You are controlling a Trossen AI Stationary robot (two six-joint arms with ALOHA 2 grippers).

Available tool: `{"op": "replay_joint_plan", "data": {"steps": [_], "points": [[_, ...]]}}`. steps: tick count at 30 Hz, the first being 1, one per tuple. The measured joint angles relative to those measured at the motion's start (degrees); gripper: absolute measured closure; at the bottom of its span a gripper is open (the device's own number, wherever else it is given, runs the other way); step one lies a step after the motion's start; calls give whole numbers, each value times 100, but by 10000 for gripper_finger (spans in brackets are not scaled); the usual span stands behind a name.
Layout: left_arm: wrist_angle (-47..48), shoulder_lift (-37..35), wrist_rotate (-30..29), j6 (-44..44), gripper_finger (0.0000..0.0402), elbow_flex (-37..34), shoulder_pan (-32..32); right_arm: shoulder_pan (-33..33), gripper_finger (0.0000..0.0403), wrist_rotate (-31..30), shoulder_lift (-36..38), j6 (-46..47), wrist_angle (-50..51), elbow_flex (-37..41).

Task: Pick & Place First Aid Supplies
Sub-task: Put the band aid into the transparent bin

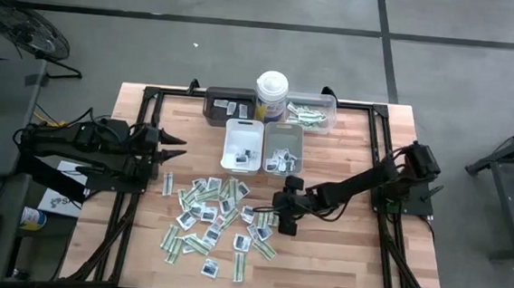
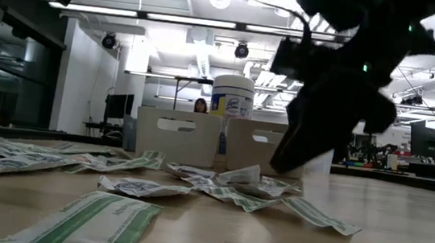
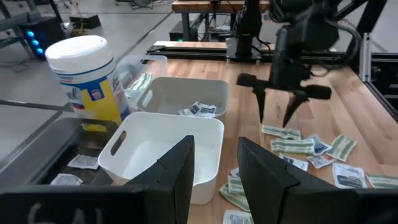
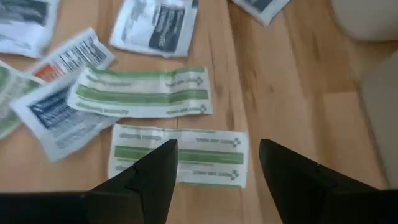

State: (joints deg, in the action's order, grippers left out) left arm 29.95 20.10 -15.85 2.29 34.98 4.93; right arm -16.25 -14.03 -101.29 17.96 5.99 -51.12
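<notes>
The right gripper (image 1: 286, 220) hangs low over the right edge of the scattered first aid supplies (image 1: 211, 222), fingers spread apart and holding nothing. From its own wrist camera, a pale-green-and-white strip (image 4: 179, 155) lies flat on the wooden table (image 1: 340, 259) directly under the gap between the two fingers (image 4: 146, 180), its long axis running from one finger toward the other, so the fingers are spread along its length. A second green strip (image 4: 140, 93) lies just beyond it, nearly parallel and slightly tilted, overlapping a white sachet with blue print (image 4: 53, 121). More white sachets sit farther out. Seen from above, the pile spreads across the middle of the table, packets pointing every which way, in front of a white tray (image 1: 243, 146) and a grey tray (image 1: 283, 149); behind those stand a dark tray (image 1: 228, 106), a white lidded canister (image 1: 271, 95) and a clear tray (image 1: 311, 111) holding green strips. The left gripper (image 1: 177, 149) waits off at the table's left edge, fingers partly apart, empty, pointing toward the trays.
</notes>
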Motion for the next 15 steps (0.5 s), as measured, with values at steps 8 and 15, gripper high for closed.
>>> {"op": "replay_joint_plan", "data": {"steps": [8, 15], "points": [[4, 0, -40, 103, 283, 0, 0, 2, 183, -193, -481, 482, -14, -34], [13, 0, -162, 188, 283, 2, 0, 9, 193, -38, -595, 890, 36, -36]]}}
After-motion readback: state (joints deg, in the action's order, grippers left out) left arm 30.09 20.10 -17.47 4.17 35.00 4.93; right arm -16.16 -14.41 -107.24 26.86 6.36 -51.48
